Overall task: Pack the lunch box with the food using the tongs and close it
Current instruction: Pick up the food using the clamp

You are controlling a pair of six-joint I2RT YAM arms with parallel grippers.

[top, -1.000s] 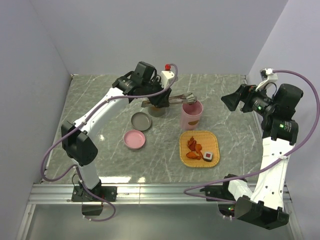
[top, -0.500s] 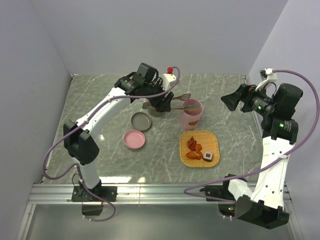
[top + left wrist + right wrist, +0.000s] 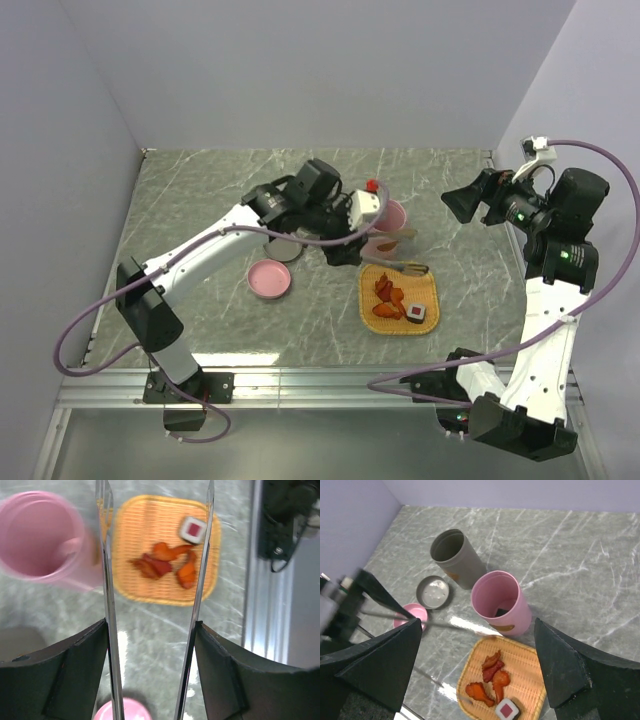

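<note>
Shifted from grey cup point(image 3: 455, 557) to tray point(image 3: 428, 283) since second ago: left gripper point(image 3: 346, 250), clamped on tongs point(image 3: 107, 605). Tong tips spread over tray's 12 o'clock rim. Food point(image 3: 162, 565) on tray, centre to 6 o'clock. Right gripper point(image 3: 463, 205) at 3 o'clock, fingers wide apart.

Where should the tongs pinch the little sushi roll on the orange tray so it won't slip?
Probably pinch the sushi roll across its dark sides, coming straight down from above. It lies flat with its red centre facing up, near a corner of the orange tray. The fried chunks sit close on one side, so keep the tongs off them.
</note>
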